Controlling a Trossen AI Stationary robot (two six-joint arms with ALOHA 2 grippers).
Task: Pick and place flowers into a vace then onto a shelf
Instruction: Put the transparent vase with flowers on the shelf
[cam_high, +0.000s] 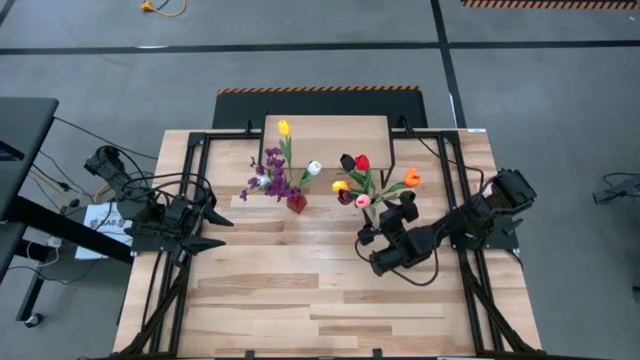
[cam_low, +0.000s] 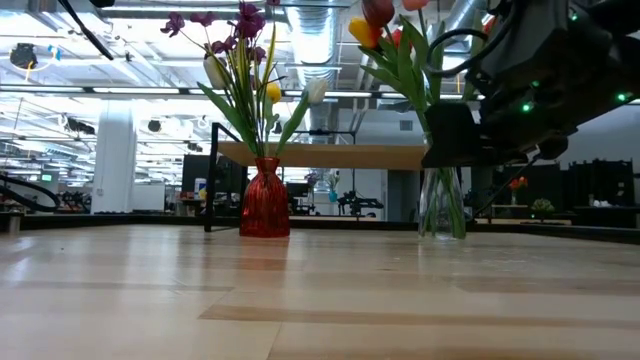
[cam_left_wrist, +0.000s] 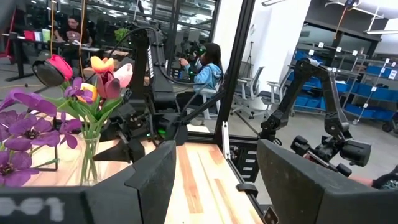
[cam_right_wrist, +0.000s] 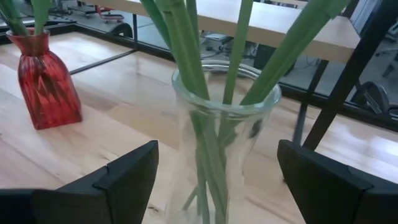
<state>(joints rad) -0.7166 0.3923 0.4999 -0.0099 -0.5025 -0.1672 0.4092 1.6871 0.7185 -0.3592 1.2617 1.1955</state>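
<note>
Right wrist view: right pincer fingers apart, straddling upright glass vase; shelf just beyond; red vase off to the left.

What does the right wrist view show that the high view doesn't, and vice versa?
Right wrist only: the clear vase's glass wall and open rim, with green stems running down inside it, between the open right gripper's fingers.
High only: the blossoms, the shelf's whole top, the left gripper open and off to the side.
Both: the red vase, the clear vase, the plank table.
</note>
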